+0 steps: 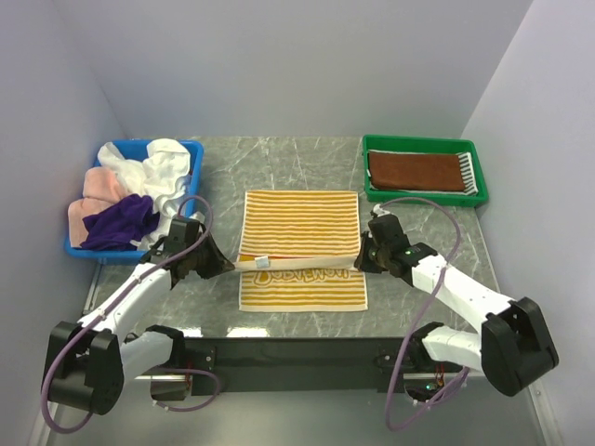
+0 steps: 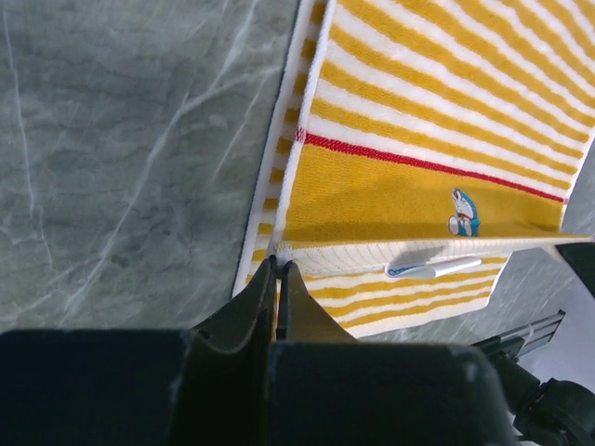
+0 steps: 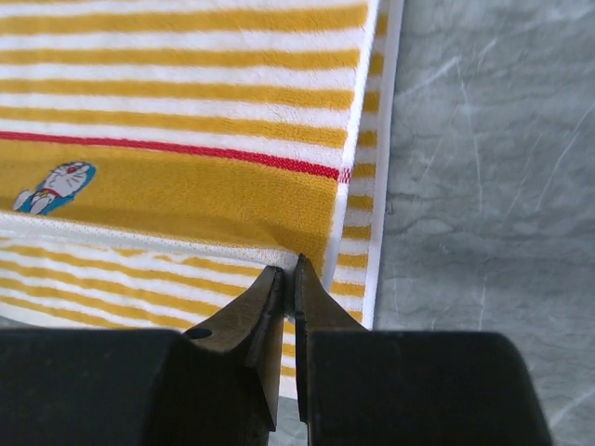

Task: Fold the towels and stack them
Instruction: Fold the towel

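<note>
A yellow-white striped towel (image 1: 300, 228) lies in the middle of the table, its near end lifted and drawn over the part that bears lettering (image 1: 302, 275). My left gripper (image 1: 230, 266) is shut on the raised edge's left corner (image 2: 277, 249). On the opposite corner (image 3: 290, 258) my right gripper (image 1: 359, 261) is shut. The lifted edge stretches taut between them, with a small white label (image 2: 432, 269) hanging from it. A cartoon figure (image 3: 53, 186) and a red line (image 2: 418, 164) show on the raised yellow band. More towels, white (image 1: 153, 170), pink (image 1: 93, 184) and purple (image 1: 121, 223), are heaped in a blue bin.
The blue bin (image 1: 191, 153) stands at the back left. A green tray (image 1: 423, 144) at the back right holds a folded brown towel (image 1: 414, 171) over a striped one (image 1: 468, 170). Grey marble tabletop (image 1: 297, 158) surrounds the towel; white walls close in on three sides.
</note>
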`<state>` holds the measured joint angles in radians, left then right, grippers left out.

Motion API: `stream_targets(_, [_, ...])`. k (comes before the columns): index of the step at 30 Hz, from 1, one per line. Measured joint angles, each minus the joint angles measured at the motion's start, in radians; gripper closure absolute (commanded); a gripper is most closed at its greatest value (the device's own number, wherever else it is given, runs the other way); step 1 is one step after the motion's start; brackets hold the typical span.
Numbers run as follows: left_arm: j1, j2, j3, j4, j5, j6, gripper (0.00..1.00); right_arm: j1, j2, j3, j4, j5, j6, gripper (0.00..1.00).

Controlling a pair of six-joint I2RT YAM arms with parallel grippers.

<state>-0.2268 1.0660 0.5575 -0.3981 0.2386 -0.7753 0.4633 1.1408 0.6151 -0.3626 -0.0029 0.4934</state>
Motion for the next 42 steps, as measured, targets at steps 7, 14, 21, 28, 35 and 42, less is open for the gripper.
stream_targets(7, [-0.004,0.045,-0.015,0.040,-0.001,-0.016,1.00,-0.016,0.081,-0.021,0.035,-0.026,0.026,1.00])
stream_targets(14, [-0.007,0.031,0.017,-0.009,-0.008,-0.016,0.99,-0.016,0.043,-0.001,0.010,-0.019,0.026,1.00])
stream_targets(21, [-0.009,-0.098,0.113,-0.096,-0.010,-0.019,1.00,-0.017,-0.140,0.047,-0.074,0.007,0.026,1.00])
stream_targets(28, [-0.010,-0.181,0.105,-0.155,0.014,-0.036,0.99,-0.017,-0.277,0.046,-0.156,-0.031,0.048,1.00])
stream_targets(35, [-0.018,-0.182,0.002,-0.147,0.046,-0.082,1.00,-0.018,-0.277,-0.061,-0.158,-0.079,0.099,1.00])
stream_targets(42, [-0.031,-0.145,-0.063,-0.126,0.056,-0.132,0.97,-0.023,-0.207,-0.123,-0.119,-0.097,0.140,1.00])
